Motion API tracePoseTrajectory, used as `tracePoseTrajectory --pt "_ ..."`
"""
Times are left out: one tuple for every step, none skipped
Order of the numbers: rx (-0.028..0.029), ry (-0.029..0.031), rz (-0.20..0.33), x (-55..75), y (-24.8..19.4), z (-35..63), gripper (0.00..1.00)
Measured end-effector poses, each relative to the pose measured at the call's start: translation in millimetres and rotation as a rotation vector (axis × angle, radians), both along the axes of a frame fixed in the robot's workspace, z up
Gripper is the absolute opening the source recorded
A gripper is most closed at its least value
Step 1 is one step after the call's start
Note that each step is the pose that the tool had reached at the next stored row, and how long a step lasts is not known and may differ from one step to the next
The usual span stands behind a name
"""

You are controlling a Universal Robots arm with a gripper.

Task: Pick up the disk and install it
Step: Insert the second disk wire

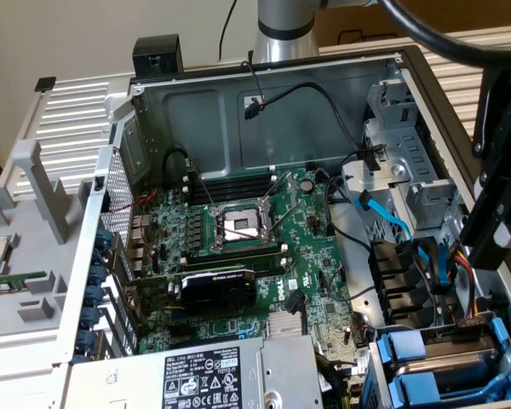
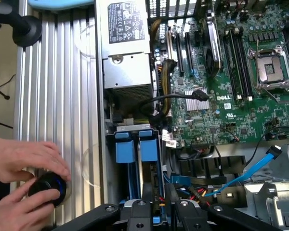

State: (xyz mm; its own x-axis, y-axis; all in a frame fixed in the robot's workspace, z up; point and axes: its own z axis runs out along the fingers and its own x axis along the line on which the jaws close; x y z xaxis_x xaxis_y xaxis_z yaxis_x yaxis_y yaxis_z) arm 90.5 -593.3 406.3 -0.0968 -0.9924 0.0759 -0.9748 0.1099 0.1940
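Exterior: disk [image 1: 451,362] sits slotted into the corner of the case [image 1: 221,119] beside the power supply [image 1: 230,375], so I'd call pick-up not done yet. DELL reads on the supply label. Wrist: gripper [image 2: 159,204] is right at the disk's end, can't tell if it's clamping; DELL on the motherboard [image 2: 221,115], no drive label legible.

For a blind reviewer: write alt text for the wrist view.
The gripper hangs over two blue drive trays in an open computer case, beside the motherboard and silver power supply. A person's hands hold a black knob outside the case.
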Motion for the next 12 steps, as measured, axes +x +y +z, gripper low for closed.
tracePoseTrajectory --pt "0.0 0.0 0.0 0.0 0.0 0.0 0.25" --pt "0.0 0.0 0.0 -0.1 0.0 0.0 0.25" --pt "0.0 0.0 0.0 -0.1 0.0 0.0 0.25" --pt "0.0 0.0 0.0 -0.1 0.0 0.0 0.25" --pt "0.0 0.0 0.0 -0.1 0.0 0.0 0.25" --pt "0.0 0.0 0.0 -0.1 0.0 0.0 0.25" --pt "0.0 0.0 0.0 -0.1 0.0 0.0 0.25" --pt "0.0 0.0 0.0 -0.1 0.0 0.0 0.25" --pt "0.0 0.0 0.0 -0.1 0.0 0.0 0.25" --pt "0.0 0.0 0.0 -0.2 0.0 0.0 0.23" --pt "-0.0001 0.0 0.0 -0.2 0.0 0.0 0.23" --pt "-0.0001 0.0 0.0 -0.3 0.0 0.0 0.16"
